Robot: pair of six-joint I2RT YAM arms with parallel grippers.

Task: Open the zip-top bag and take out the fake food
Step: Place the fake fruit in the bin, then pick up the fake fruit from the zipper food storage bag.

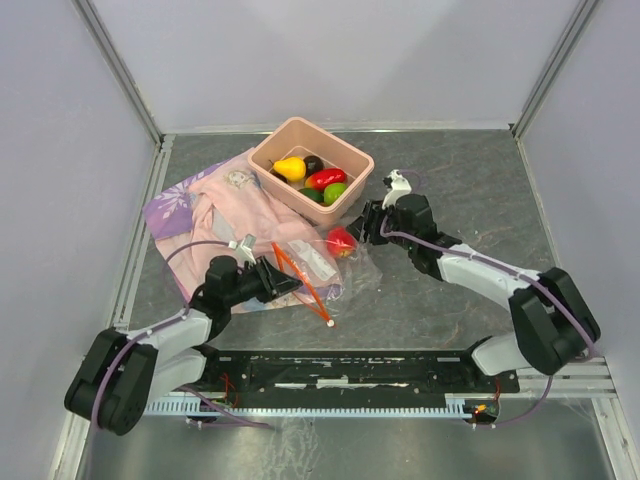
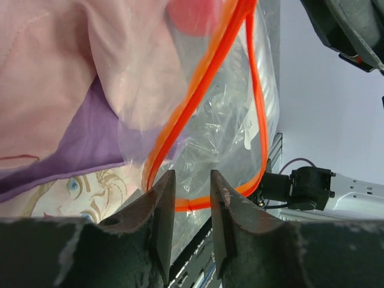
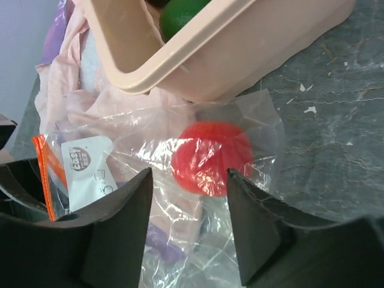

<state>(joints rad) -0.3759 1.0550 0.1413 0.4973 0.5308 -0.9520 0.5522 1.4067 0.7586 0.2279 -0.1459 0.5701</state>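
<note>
left gripper (image 1: 288, 282) – narrow, orange zip strip (image 2: 192, 204) crossing its gap, grip unclear | right gripper (image 1: 366, 226) – wide, fingers flanking red fake fruit (image 3: 207, 157) inside zip-top bag (image 1: 312, 262) | bag lies on printed cloth (image 1: 195, 205) and table (image 1: 460, 190), at 6 o'clock of pink tub (image 3: 270, 48) holding more fake fruits (image 1: 325, 180)

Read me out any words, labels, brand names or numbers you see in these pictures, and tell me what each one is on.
White label on the zip-top bag: a round printed logo and faint marks, too blurred to read.
Printed cloth: a cartoon face only, no words.
Pink tub: no text visible.
</note>
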